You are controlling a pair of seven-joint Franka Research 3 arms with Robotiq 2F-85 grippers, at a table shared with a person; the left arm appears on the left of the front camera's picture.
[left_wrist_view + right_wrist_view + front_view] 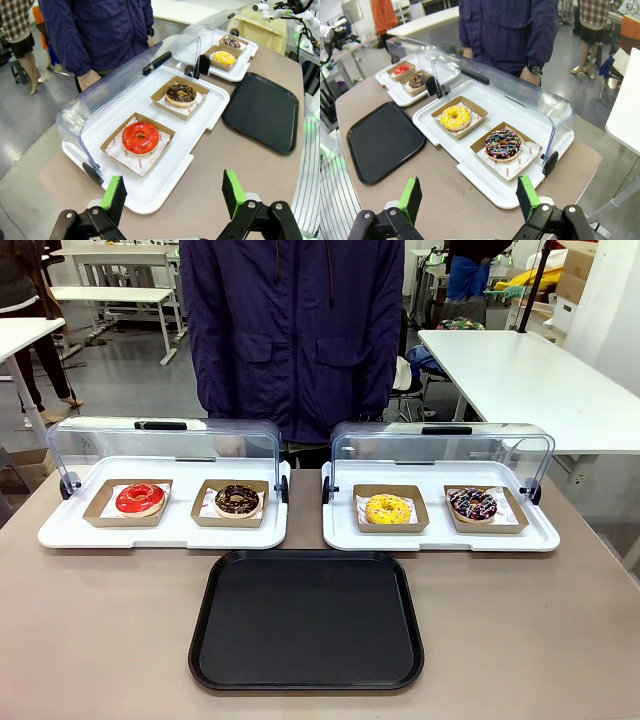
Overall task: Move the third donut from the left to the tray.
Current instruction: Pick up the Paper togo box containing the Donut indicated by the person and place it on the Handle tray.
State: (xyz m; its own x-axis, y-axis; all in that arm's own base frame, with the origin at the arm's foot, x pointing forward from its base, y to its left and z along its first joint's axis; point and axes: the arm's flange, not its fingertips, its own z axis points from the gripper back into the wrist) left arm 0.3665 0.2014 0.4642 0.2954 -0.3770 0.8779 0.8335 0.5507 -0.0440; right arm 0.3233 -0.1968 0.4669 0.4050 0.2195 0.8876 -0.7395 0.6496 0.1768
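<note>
The third donut from the left (388,508), yellow-iced with sprinkles, lies in a brown cardboard box on the right white tray; I also see the donut (455,117) in the right wrist view and the donut (224,58) far off in the left wrist view. The black tray (307,618) lies empty at the table's near middle, seen also as the tray (383,141) and the tray (263,110). My left gripper (174,196) hovers open short of the left tray. My right gripper (468,196) is open short of the right tray. Neither holds anything.
Two white trays (160,530) (440,537) with raised clear domed lids hold a red donut (139,499), a chocolate donut (237,500) and a dark sprinkled donut (472,504). A person in a dark jacket (295,330) stands at the far edge.
</note>
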